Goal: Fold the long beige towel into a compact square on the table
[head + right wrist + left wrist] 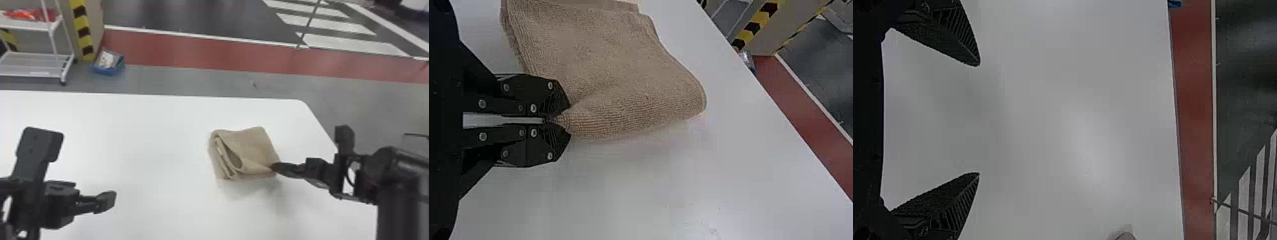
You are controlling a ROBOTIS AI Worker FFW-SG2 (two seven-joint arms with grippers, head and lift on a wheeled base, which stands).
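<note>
Beyond the white table (137, 134), red floor strip (191, 52).

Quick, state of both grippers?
Left gripper: open, holding nothing, over the table.
Right gripper: closed on an edge of the folded towel.

Wide open stretch of white table (143, 143) between left gripper (83, 166) and beige towel (255, 143), passable strip beyond towel toward far edge, right gripper (275, 167) clamped on near right corner, its arm (399, 191) barring the right side
</note>
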